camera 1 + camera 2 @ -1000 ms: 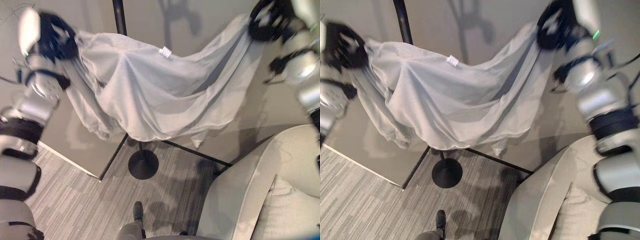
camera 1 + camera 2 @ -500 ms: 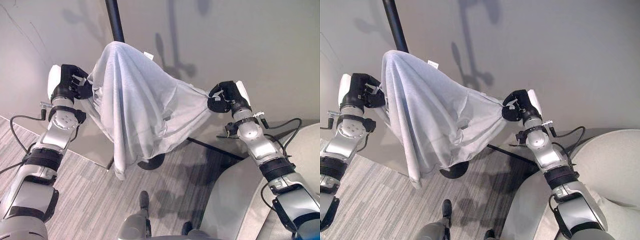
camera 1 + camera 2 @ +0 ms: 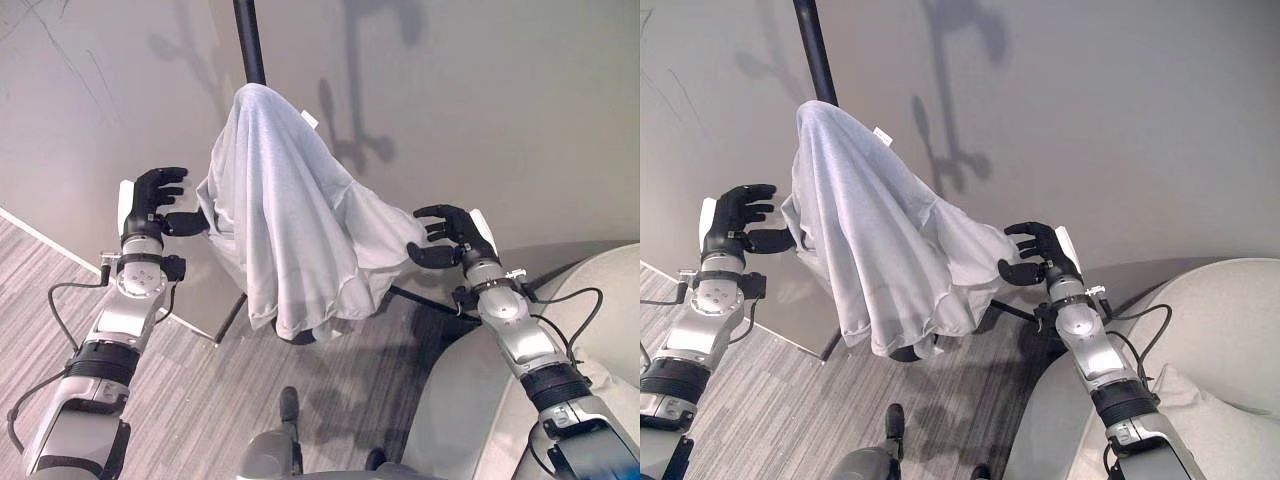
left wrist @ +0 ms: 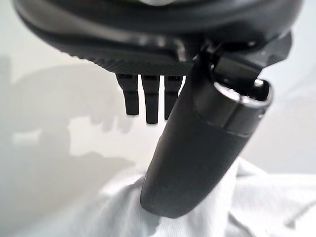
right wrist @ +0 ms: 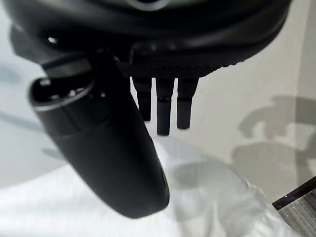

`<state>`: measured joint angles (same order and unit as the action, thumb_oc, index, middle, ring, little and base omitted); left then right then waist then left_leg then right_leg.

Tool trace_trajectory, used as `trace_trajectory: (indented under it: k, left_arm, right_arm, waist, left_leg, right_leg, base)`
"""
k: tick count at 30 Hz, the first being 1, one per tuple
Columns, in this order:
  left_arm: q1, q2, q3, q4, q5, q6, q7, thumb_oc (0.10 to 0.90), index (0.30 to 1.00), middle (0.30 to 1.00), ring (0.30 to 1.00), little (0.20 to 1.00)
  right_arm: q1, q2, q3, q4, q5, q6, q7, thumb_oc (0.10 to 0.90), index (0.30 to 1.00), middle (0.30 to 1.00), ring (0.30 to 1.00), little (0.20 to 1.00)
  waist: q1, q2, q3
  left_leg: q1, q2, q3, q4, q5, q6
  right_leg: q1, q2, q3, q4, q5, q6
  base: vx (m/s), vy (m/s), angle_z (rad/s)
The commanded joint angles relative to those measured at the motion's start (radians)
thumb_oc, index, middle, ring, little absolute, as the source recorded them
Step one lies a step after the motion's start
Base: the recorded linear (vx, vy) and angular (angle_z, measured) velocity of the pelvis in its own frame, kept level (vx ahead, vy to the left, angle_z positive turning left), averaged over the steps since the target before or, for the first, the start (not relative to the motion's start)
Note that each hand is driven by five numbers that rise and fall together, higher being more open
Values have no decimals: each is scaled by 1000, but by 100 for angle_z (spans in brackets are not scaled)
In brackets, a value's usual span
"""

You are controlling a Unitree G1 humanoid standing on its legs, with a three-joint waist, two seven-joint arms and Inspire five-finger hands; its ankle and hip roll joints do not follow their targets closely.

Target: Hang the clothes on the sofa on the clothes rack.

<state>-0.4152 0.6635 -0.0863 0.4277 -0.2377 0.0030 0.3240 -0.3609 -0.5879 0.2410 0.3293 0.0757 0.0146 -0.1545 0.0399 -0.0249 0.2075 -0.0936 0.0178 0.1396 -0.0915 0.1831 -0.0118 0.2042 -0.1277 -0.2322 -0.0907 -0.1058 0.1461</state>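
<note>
- Setting: office-like or lounge room.
- Grey striped carpet (image 3: 180,400).
- Plain grey wall (image 3: 520,110).
- Pale sofa (image 3: 1200,330) at right.
- Black clothes rack (image 3: 247,40), shirt (image 3: 290,230) draped on it.

The garment (image 3: 285,230) is a thin, pale grey knit cloth with a matt surface that falls in soft folds, and the rack pole (image 3: 248,40) is smooth black metal with a slight sheen. The floor (image 3: 190,400) is a grey, ribbed low-pile carpet, and the sofa (image 3: 1230,330) is covered in smooth, matt, light grey upholstery.
</note>
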Motion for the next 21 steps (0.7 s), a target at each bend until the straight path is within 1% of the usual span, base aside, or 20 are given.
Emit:
trace_trajectory:
  k: [1,6,12,13,14,15,18,19,21]
  left_arm:
    - [-48,38,91,2,0,-98,7,800,900,900,900,900]
    - [32,42,160,-22,2,-101,1,800,900,900,900,900]
    - [95,45,218,-55,12,-103,8,800,900,900,900,900]
    - [162,30,271,-105,13,-111,16,800,900,900,900,900]
    - [166,30,272,-109,13,-110,16,800,900,900,900,900]
    - [226,8,312,-149,10,-116,16,800,900,900,900,900]
    - [318,-44,366,-200,-3,-124,1,800,900,900,900,900]
    - [323,-45,368,-204,-3,-123,0,800,900,900,900,900]
    - [388,-96,396,-222,-12,-126,-18,800,900,900,900,900]
  right_arm:
    - [-23,-86,-74,-134,-74,-77,1,800,900,900,900,900]
    - [79,-123,-122,-189,-126,-77,43,800,900,900,900,900]
    - [172,-120,-185,-260,-159,-84,47,800,900,900,900,900]
    - [241,-92,-240,-292,-159,-90,43,800,900,900,900,900]
    - [245,-92,-241,-294,-160,-89,44,800,900,900,900,900]
    - [303,-64,-275,-305,-149,-93,51,800,900,900,900,900]
    - [383,-18,-305,-312,-122,-92,87,800,900,900,900,900]
    - [387,-18,-305,-315,-121,-91,89,800,900,900,900,900]
    - [453,25,-311,-306,-78,-96,133,800,900,900,900,900]
  waist:
    - [3,20,-99]
    - [-2,22,-108]
    - [-8,24,-115]
    - [-11,25,-116]
    - [-11,25,-117]
    - [-11,27,-116]
    - [-10,29,-114]
    - [-10,29,-116]
    - [-9,29,-115]
  left_leg:
    - [179,-1,17,4,-243,-48]
    - [188,1,20,4,-240,-51]
    - [189,2,23,4,-239,-53]
    - [189,2,22,4,-237,-52]
    - [189,1,21,4,-237,-52]
    - [191,-1,18,4,-237,-51]
    - [193,-2,17,4,-238,-49]
    - [193,-2,17,4,-238,-49]
    - [194,0,17,4,-236,-49]
  right_leg:
    - [-77,18,-18,3,53,10]
    - [-66,19,-27,3,51,5]
    - [-62,18,-33,3,51,3]
    - [-57,18,-35,3,51,0]
    - [-57,18,-35,3,51,0]
    - [-53,18,-36,3,51,-2]
    - [-52,18,-36,3,48,-6]
    - [-52,18,-36,3,48,-6]
    - [-53,18,-37,3,48,-8]
  base:
    - [-22,-28,5]
    - [-25,-25,5]
    - [0,0,0]
    - [0,0,0]
    - [-26,-34,-1]
    - [0,0,0]
    - [0,0,0]
    - [0,0,0]
    - [-26,1,3]
